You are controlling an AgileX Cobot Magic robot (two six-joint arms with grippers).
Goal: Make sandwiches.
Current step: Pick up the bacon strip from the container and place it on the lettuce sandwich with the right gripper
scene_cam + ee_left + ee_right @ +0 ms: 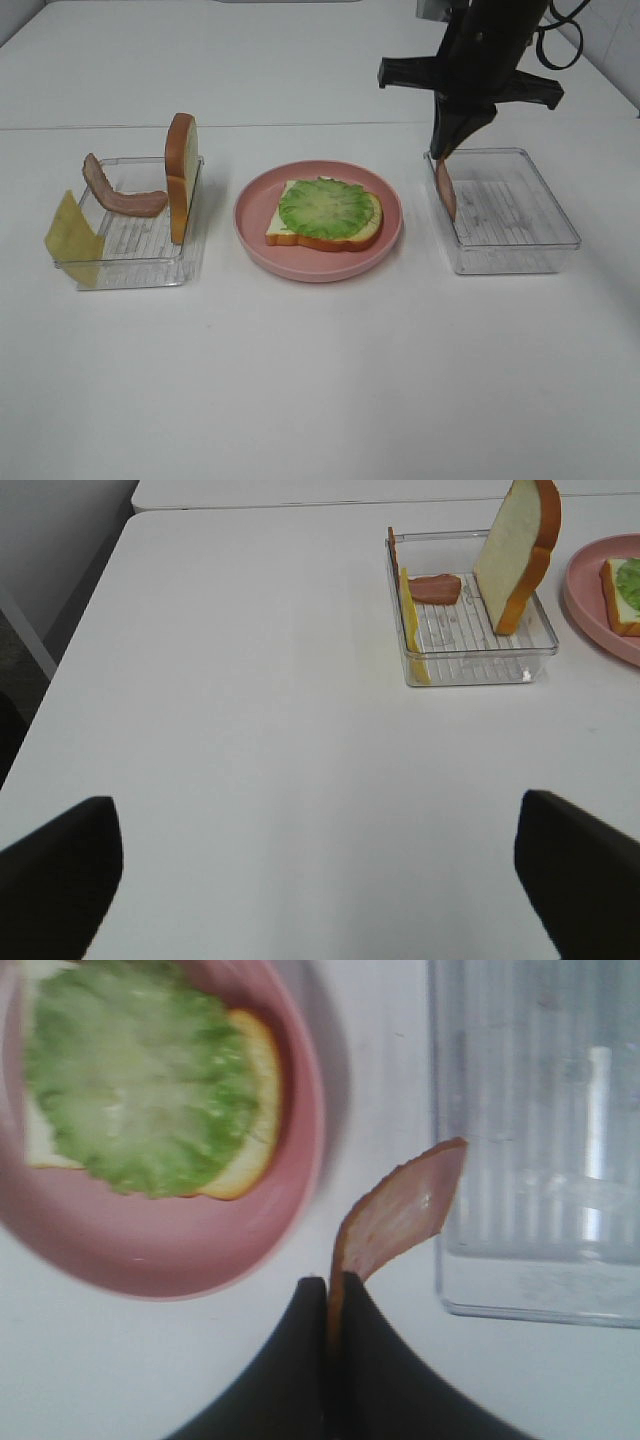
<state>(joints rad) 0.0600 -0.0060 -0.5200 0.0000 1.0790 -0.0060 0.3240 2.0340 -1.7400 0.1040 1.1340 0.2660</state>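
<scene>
On the pink plate point(250, 222) lies a bread slice point(360, 235) with a green lettuce leaf point(326, 207) on top. My right gripper point(446, 152) is shut on a bacon strip point(446, 190) that hangs at the left wall of the right clear tray point(520, 240); the right wrist view shows the strip point(400, 1215) pinched between the fingers point(295, 1360). The left tray point(140, 265) holds a second bread slice point(181, 175) standing upright, another bacon strip point(120, 192) and a yellow cheese square point(70, 235) leaning on its left wall. My left gripper point(320, 880) is open over bare table, away from the tray.
The white table point(320, 380) has a seam line across the back. The right arm's dark body point(480, 50) stands above the right tray. The table's left edge point(70, 670) shows in the left wrist view.
</scene>
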